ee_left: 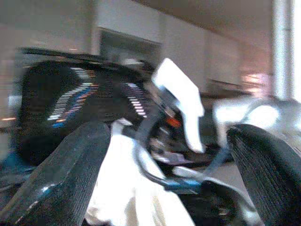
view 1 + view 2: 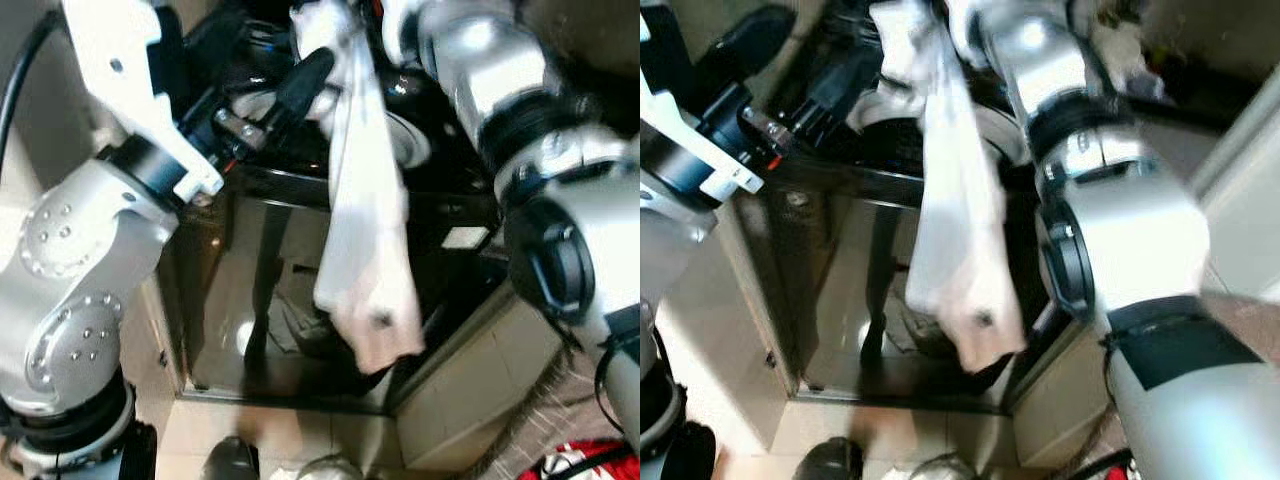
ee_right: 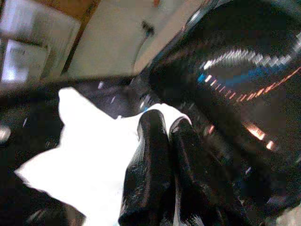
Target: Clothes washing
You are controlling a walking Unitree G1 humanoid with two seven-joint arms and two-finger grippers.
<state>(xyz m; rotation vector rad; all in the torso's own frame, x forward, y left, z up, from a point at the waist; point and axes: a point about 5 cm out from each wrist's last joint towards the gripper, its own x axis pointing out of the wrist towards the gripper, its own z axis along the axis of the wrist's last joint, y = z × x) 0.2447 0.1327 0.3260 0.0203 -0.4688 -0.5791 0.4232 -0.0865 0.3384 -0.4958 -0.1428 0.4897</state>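
We have the white cloth [image 2: 365, 230] pinched at its top end by our right gripper [image 3: 164, 141], whose two fingers are pressed together with the fabric caught between them. The cloth hangs long and loose down the front of the black washer [image 2: 290, 300], its lower end dangling in front of the glossy front panel, well above the tiled floor [image 2: 270, 430]. Our left gripper [image 2: 290, 95] stands beside the upper part of the cloth, near the washer's top edge, with its fingers spread wide and nothing between them.

As we judge it, the step in hand is getting the cloth over the top edge and into the tub. To do it well, we should keep the right grip tight, since only a small fold seems to be held. We should lift high enough that the hanging tail clears the top edge instead of dragging on the front panel. The left gripper could gather the cloth lower down, so the tail goes in with the rest. We should let go only once most of the cloth is inside the opening; otherwise it may slide down the front to the floor.
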